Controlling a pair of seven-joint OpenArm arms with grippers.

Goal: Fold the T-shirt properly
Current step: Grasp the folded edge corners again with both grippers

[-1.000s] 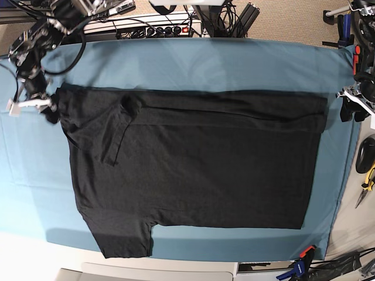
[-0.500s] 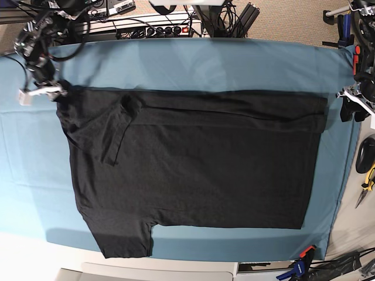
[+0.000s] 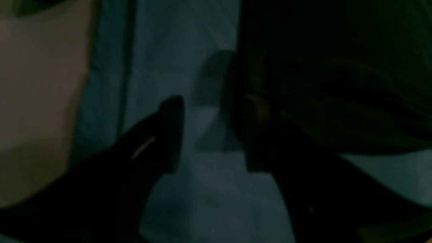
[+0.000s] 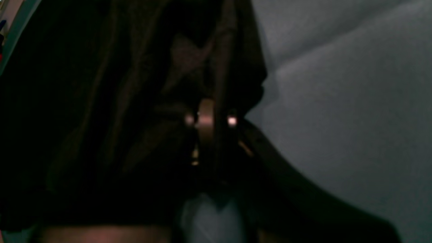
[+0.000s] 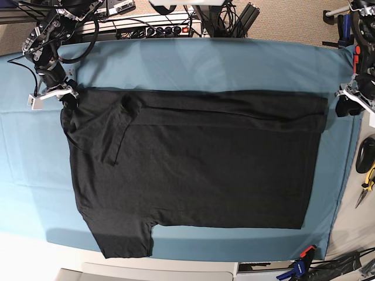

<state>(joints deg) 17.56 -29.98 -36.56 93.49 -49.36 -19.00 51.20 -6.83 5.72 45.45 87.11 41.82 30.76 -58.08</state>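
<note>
A teal cloth (image 5: 205, 61) covers the table; power strips and cables (image 5: 146, 26) crowd its far edge, pliers (image 5: 368, 175) and clamps (image 5: 302, 260) its side. No readable writing shows. The black T-shirt (image 5: 193, 175) lies flat across the cloth, top strip folded down. The right tool (image 4: 209, 125) is clenched on the T-shirt's corner. The left tool (image 3: 209, 135) hangs released beside the hem.
</note>
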